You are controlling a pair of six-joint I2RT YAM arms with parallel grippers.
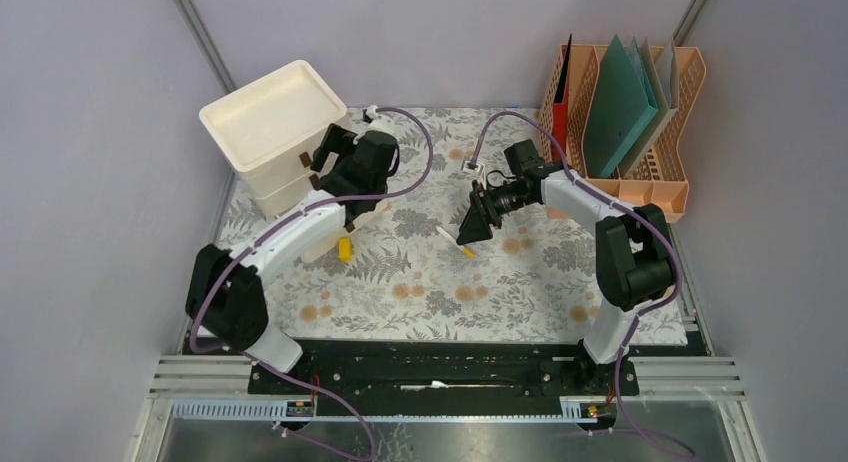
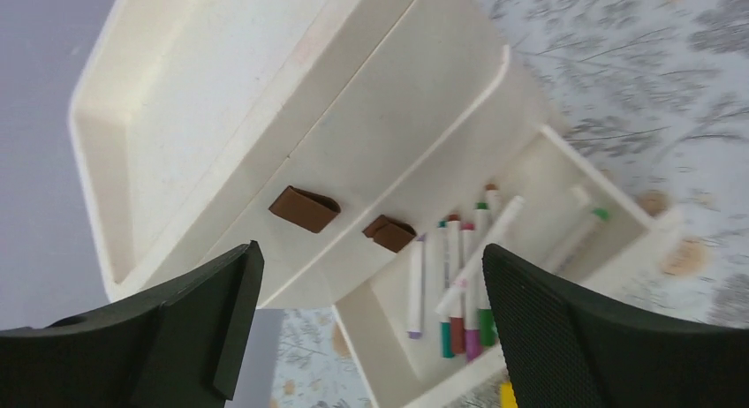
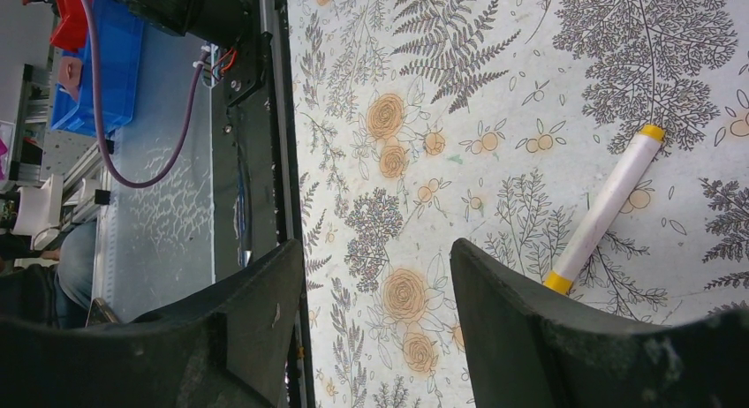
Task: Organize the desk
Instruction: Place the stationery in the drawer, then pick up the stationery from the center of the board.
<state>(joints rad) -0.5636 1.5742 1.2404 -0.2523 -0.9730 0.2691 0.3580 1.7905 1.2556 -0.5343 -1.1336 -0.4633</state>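
Observation:
The desk (image 1: 430,292) is covered by a pale fern-and-flower cloth. A white drawer unit (image 1: 270,122) stands at its back left with its lowest drawer (image 2: 539,174) pulled out. Several coloured markers (image 2: 455,293) lie in that drawer, and a white marker (image 2: 490,240) rests slantwise across them. My left gripper (image 2: 371,320) hovers open above the drawer with nothing between its fingers. A white marker with yellow ends (image 3: 609,205) lies on the cloth mid-desk. My right gripper (image 3: 380,311) stands open just beside that marker without touching it, and shows in the top view as right gripper (image 1: 470,227).
A peach file rack (image 1: 650,152) holding green and red folders stands at the back right. A small yellow object (image 1: 344,249) lies on the cloth by the open drawer's front. The black rail (image 1: 440,367) runs along the near edge.

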